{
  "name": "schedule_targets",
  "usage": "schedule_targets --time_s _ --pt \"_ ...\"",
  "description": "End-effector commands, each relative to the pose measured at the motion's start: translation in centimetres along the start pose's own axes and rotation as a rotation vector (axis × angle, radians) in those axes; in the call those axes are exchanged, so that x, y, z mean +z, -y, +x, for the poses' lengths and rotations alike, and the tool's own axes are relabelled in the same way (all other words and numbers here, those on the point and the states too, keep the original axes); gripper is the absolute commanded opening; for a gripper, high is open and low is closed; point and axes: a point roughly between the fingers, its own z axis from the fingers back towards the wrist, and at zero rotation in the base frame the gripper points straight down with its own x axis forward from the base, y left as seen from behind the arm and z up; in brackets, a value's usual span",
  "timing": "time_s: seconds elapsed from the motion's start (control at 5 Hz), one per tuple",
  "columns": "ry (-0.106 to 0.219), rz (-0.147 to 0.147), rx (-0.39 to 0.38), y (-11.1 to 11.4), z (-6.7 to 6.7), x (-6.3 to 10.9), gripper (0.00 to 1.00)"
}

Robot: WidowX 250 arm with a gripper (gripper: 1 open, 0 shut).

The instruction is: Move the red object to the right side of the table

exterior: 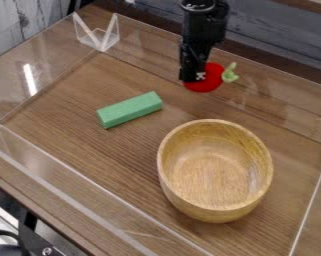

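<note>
The red object point(207, 79), a small rounded red toy fruit with a pale green leafy tip, hangs just above the brown wood-grain table point(69, 95) near its far edge, right of centre. My black gripper point(194, 74) points straight down and is shut on it from above, its fingers covering the fruit's left half. The fruit's underside and the exact contact with the tabletop are hard to tell from this view.
A green rectangular block point(131, 109) lies left of centre. A round light wooden bowl point(215, 168) sits at the front right. Low clear acrylic walls point(96, 32) border the tabletop, with a folded clear piece at the back left.
</note>
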Motion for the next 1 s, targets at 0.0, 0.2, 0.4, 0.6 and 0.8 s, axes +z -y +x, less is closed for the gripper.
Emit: schedule_targets --time_s 0.0,0.2,0.4,0.6,0.8 --pt "0.058 0.051 -0.059 0.4 2.2 1.5 0.0" --pt "0.066 0.042 -0.102 1.0 3.9 0.3 0.0" --pt "0.065 0.036 -0.129 1.2 4.9 -1.1 0.0" --pt "0.067 0.033 -0.152 1.8 5.8 -2.1 0.0" --pt "0.072 0.038 -0.166 2.3 6.3 -2.7 0.0"
